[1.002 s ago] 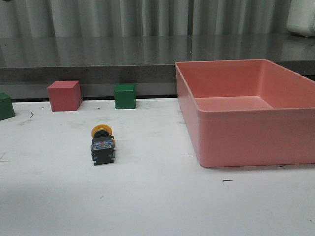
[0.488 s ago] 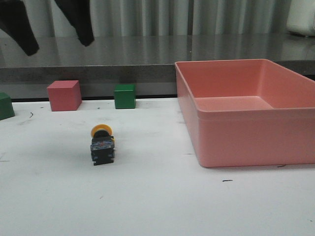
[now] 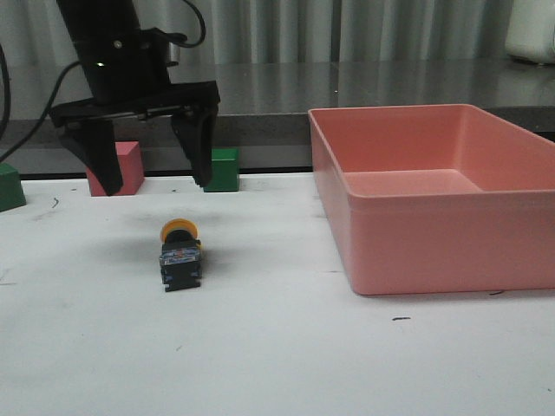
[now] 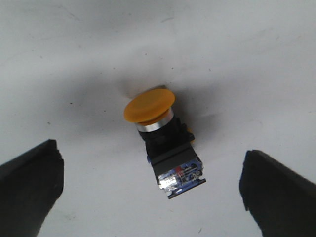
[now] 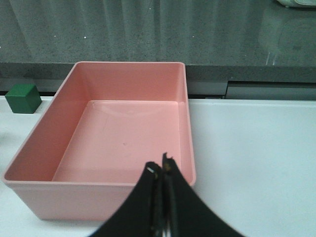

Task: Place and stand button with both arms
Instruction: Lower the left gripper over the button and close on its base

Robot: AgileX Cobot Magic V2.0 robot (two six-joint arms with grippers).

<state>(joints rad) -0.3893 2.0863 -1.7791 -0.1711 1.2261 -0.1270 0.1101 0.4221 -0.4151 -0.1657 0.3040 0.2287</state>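
Observation:
The button (image 3: 179,255) lies on its side on the white table, yellow cap toward the back, black base with bluish-silver contacts toward the front. In the left wrist view the button (image 4: 160,140) lies between the two wide-spread fingers. My left gripper (image 3: 154,184) is open and empty, hanging above and slightly behind the button, its fingertips (image 3: 201,169) well above the table. In the left wrist view the left gripper (image 4: 150,190) is open. My right gripper (image 5: 160,170) is shut and empty, over the near rim of the pink bin; it is out of the front view.
A large empty pink bin (image 3: 416,251) stands at the right, also in the right wrist view (image 5: 29,170). A pink cube (image 3: 126,169) and a green cube (image 3: 225,169) stand behind the left gripper. Another green cube (image 3: 9,186) sits at the far left. A dark counter runs behind.
My left arm has come down from the top of the front view to just above the button, fingers still spread. The button has not moved.

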